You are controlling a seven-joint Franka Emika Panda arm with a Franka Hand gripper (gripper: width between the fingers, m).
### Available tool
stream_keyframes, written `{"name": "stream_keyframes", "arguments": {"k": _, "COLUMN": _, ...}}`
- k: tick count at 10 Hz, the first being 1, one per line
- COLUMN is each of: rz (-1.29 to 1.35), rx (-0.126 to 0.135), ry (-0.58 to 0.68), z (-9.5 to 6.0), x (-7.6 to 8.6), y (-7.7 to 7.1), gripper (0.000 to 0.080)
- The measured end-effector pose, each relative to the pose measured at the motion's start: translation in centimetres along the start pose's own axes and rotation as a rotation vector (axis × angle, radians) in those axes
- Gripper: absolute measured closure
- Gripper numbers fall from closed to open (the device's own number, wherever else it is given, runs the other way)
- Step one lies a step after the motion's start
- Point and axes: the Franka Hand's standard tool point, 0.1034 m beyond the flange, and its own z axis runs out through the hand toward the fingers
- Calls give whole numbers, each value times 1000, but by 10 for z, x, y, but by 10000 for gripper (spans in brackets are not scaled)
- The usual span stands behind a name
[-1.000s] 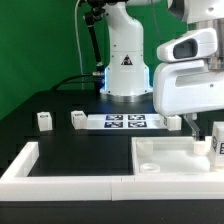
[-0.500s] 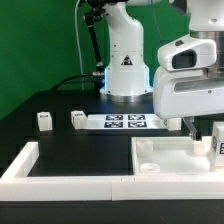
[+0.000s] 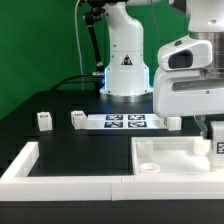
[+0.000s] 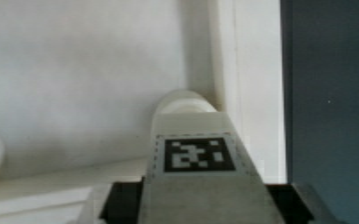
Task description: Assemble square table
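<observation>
Arm (image 3: 186,88) low, jaws around leg (image 4: 195,152)

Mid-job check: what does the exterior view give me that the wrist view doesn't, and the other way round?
Only the exterior view: the loose legs near the marker board, the L-shaped border wall and the arm's base. Only the wrist view: the tag on the near leg, sharp enough to make out its pattern. Both: that leg, beside the raised rim of the square panel.
</observation>
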Motion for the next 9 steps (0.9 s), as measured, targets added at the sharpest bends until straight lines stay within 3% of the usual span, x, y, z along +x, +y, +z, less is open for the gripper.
{"name": "stream_keyframes", "arguments": {"k": 4, "rz": 354, "rx": 9, "ry": 30, "z": 1, "x": 0, "y": -1, "gripper": 512}}
{"name": "stream_keyframes", "arguments": {"k": 5, "rz": 499, "rx": 28, "ry": 44, "z": 1, "x": 0, "y": 0, "gripper": 512}}
{"name": "stream_keyframes", "arguments": {"k": 8, "rz": 944, "rx": 154, "ry": 38, "z": 2, "x": -4, "y": 1, "gripper": 510}}
{"name": "stream_keyframes", "arguments": {"k": 9, "rz": 1052, "rx": 163, "ry": 24, "z": 3, "x": -6, "y": -1, "gripper": 510}}
